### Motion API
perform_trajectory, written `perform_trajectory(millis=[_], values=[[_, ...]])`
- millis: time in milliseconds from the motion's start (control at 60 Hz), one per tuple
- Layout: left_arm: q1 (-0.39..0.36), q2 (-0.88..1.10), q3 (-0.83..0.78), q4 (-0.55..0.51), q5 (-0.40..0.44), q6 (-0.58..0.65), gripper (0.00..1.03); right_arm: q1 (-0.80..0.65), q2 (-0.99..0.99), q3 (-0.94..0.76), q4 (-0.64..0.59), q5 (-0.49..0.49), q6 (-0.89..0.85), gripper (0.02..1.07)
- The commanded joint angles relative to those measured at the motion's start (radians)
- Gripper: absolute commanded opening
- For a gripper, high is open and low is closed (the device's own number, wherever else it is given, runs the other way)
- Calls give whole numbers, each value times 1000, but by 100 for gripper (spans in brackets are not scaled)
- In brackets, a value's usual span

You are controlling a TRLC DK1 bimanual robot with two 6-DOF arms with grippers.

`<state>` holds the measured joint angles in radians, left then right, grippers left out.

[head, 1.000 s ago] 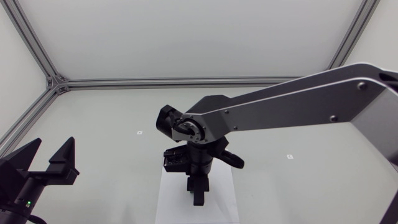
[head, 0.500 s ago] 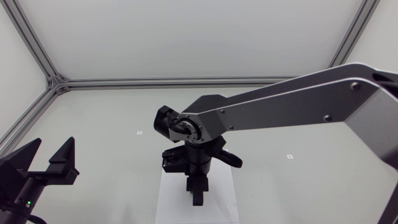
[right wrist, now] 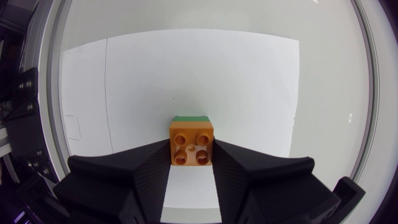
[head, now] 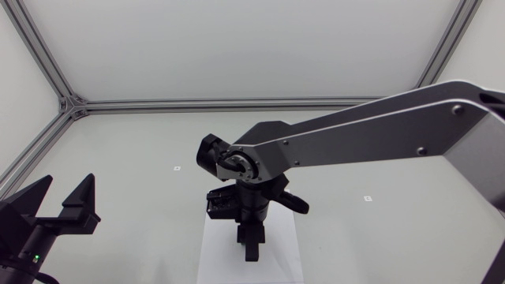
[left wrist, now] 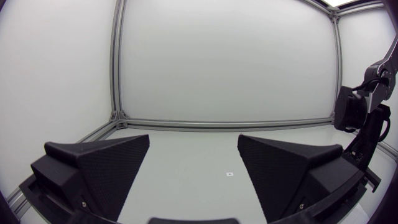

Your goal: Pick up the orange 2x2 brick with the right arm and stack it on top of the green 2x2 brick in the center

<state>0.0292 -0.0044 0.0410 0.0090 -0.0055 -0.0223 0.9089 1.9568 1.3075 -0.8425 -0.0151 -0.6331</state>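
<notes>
The big pale grey table (head: 134,150) has shiny metal rails (head: 237,103) along its edges. The long silver-grey right arm (head: 379,134) comes in from the right side and goes all the way to the flat white paper sheet (head: 211,254) in the middle of the table. Its black wrist points straight down over that sheet. The left arm's black two-finger gripper (head: 65,185) sits well off to the left of the sheet, down by the near edge of the table. Its two wide wedge fingers (left wrist: 106,165) are spread far apart and point up and away across the table. The right arm's black two-finger gripper (right wrist: 191,152) hangs right above the sheet, over about the middle of the sheet. It is pinching the small orange 2x2 plastic brick (right wrist: 191,144), with one wedge finger pressed on each side of it. The orange brick sits between the fingertips with its four round bumps facing up. The small green 2x2 plastic brick (right wrist: 191,117) is on the sheet too, right under the orange brick. Only a thin green strip peeks out past the orange brick's far edge. I cannot tell if the two bricks touch. Two tiny square marks (head: 177,168) lie on the table, one off to the left of the sheet and one off to its right.
</notes>
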Motion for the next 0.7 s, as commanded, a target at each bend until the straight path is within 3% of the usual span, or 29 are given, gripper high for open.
perform_trajectory(millis=[0,217,450,683], values=[[3,-8,-41,-15,4,13,99,2,76,-67,-27,-2,-13,27],[3,-8,-41,-14,4,13,99,2,62,-59,-35,-2,-16,27],[3,-8,-41,-14,4,13,99,1,63,-56,-36,-2,-16,48],[3,-8,-41,-14,4,13,99,1,62,-53,-38,-2,-13,57]])
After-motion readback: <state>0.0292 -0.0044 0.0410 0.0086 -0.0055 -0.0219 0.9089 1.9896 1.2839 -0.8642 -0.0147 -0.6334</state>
